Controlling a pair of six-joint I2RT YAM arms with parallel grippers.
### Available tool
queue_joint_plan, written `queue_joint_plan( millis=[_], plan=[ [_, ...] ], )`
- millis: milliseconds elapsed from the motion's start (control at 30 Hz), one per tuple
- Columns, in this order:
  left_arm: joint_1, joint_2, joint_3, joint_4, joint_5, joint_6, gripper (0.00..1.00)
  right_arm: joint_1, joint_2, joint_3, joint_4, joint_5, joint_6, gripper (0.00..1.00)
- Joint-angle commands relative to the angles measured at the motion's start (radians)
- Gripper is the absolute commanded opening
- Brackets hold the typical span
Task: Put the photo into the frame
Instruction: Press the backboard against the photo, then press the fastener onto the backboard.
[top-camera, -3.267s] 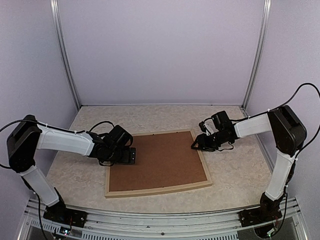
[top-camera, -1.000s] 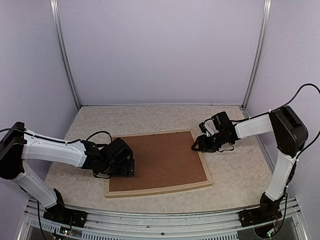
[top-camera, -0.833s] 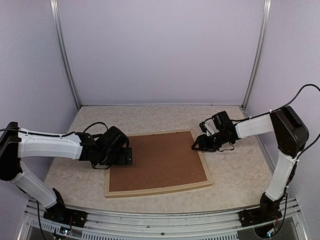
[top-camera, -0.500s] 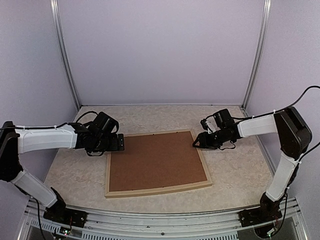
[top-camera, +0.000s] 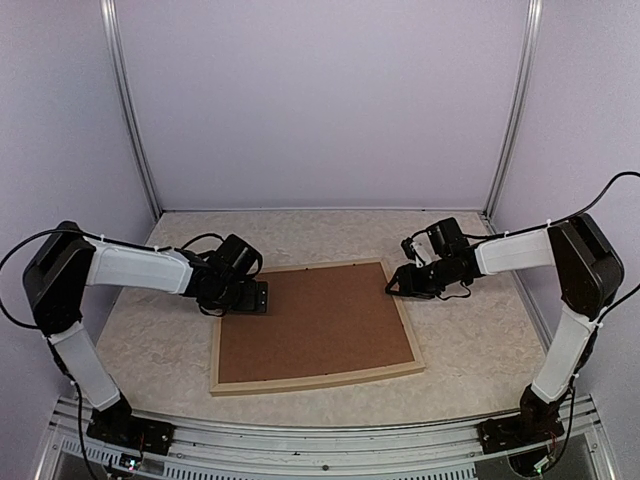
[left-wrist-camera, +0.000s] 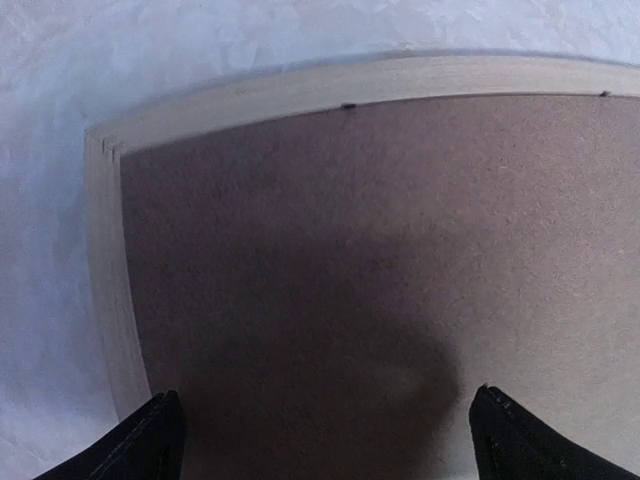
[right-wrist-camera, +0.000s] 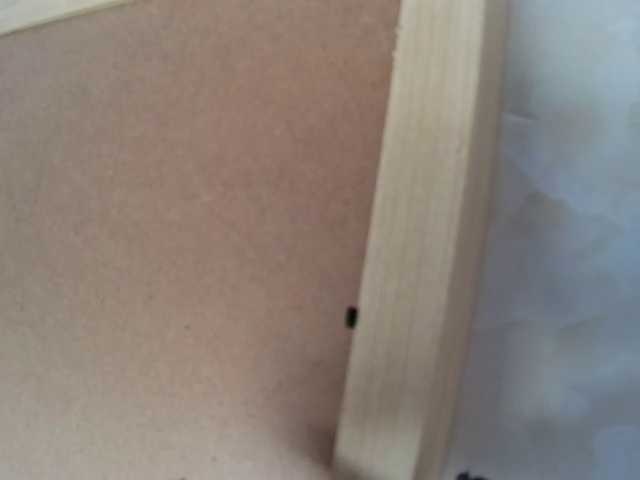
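On the table (top-camera: 470, 360) the board (top-camera: 320, 325) is covering the frame (top-camera: 315, 381), hiding any photo; left gripper (top-camera: 257, 298) is hanging open, right gripper (top-camera: 396, 287) unclear.

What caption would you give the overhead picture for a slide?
A wooden frame filled by a brown board, with the left gripper and right gripper near its far corners.

The frame (top-camera: 315, 381) is a large rectangle of thin pale natural wood. It lies flat on the table (top-camera: 470, 350), long sides running left to right and slightly skewed. A brown backing board (top-camera: 315, 320) fills its opening inside the rim, and small dark marks (left-wrist-camera: 348, 105) sit along the wood's inner edge.
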Motion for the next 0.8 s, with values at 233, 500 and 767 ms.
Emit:
queue_joint_plan(
  millis=[233,500,767],
  plan=[
    [-0.063,0.14,0.049,-0.025,-0.064,-0.023,0.99,-0.005,-0.013,-0.019,-0.008,0.008,-0.009,0.57],
    [-0.051,-0.033,0.068,-0.067,-0.118,-0.018,0.99,-0.005,-0.023,-0.022,-0.011,0.012,-0.007,0.57],
    [0.01,-0.02,0.032,-0.045,-0.084,0.0,0.99,-0.006,-0.014,-0.011,-0.011,0.004,-0.008,0.57]
  ],
)
